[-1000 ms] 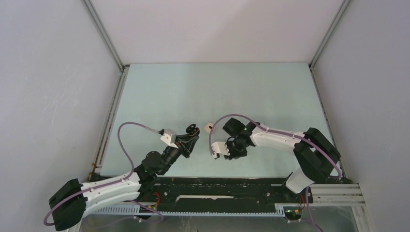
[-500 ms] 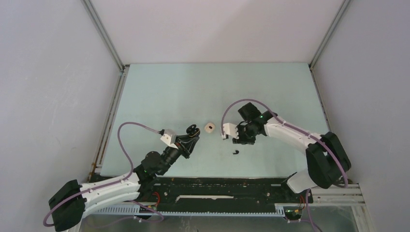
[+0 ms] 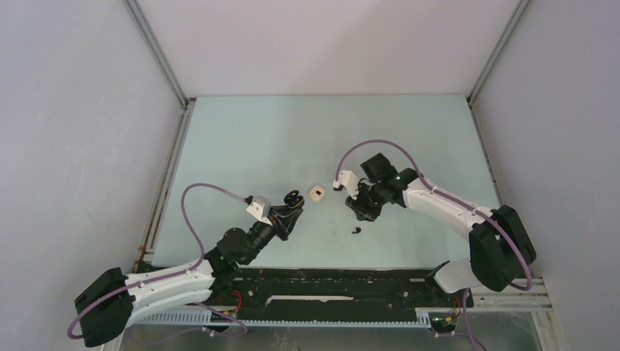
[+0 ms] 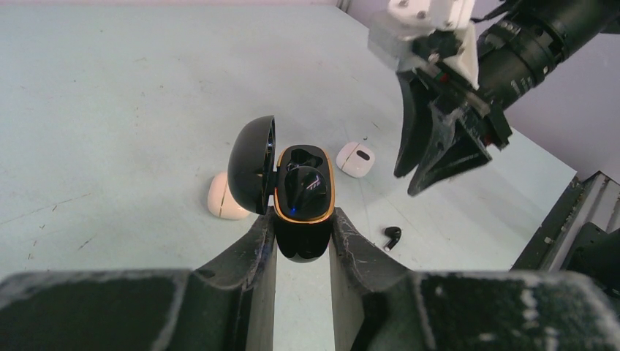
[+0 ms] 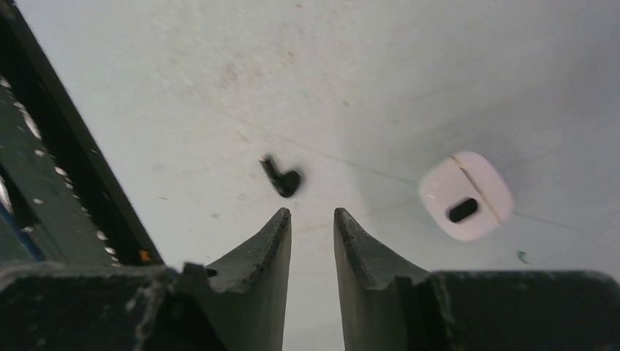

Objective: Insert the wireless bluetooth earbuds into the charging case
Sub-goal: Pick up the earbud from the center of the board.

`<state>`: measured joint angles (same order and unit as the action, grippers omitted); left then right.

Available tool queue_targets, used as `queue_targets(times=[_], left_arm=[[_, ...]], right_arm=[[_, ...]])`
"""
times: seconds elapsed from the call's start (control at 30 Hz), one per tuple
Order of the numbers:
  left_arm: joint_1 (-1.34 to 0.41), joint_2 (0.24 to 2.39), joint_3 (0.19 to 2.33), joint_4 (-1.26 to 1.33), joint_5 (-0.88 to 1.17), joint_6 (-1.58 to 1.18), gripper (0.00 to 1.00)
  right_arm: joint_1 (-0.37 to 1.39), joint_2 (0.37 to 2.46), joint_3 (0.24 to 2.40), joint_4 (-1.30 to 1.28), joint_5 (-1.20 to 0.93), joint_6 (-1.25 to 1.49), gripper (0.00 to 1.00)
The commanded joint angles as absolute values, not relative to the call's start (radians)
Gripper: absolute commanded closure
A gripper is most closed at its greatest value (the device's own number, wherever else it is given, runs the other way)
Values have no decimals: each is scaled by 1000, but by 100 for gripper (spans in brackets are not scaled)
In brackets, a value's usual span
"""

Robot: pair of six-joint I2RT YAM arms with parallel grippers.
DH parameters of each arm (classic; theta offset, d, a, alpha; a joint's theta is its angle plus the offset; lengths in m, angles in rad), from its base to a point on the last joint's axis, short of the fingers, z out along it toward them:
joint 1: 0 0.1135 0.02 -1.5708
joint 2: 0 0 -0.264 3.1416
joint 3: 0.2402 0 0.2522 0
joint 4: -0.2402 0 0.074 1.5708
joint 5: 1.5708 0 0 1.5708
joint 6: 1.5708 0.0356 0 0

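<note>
My left gripper [image 4: 303,228] is shut on the black gold-rimmed charging case [image 4: 302,196], held off the table with its lid [image 4: 252,164] swung open to the left. A dark bud seems to sit in one of its wells. A loose black earbud [image 4: 392,236] lies on the table to the right of the case, also visible as the earbud [image 3: 356,229] and the earbud [image 5: 281,179]. My right gripper [image 5: 312,213] hovers just short of it, open a narrow gap with nothing between its fingers. From above, the right gripper [image 3: 363,213] is right of the left gripper [image 3: 292,201].
A white closed case [image 3: 316,193] with a dark oval mark lies between the two grippers, seen as the white case [image 5: 466,195] and the white case [image 4: 356,159]. Another pale case [image 4: 223,197] lies behind the black lid. The black base rail [image 3: 329,281] borders the near edge.
The right gripper has opened and let go of the black earbud, which now lies on the table. That arm has lifted and moved slightly away. The left gripper has barely moved.
</note>
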<state>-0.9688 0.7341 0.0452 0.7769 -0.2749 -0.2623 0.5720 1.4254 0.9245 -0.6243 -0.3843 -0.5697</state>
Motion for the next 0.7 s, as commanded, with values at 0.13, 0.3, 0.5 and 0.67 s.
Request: queue_targets(times=[0.13,0.3,0.5,0.67], left_arm=[[-963,708,80,802,-265,-271,99],[-963,670,73,768,-282,-272,99],[-963,681,71,775,-288,-274,99],[-963,699,71,793,-281,-281,99]], right_arm=[[644,1564,975,-606,-238,-183,62],[629,1635,1028,-638,-227,-90,62],[635,1691,1060,-637,-249,-52,62],[685,1722,1059,-646,-189,-69,60]])
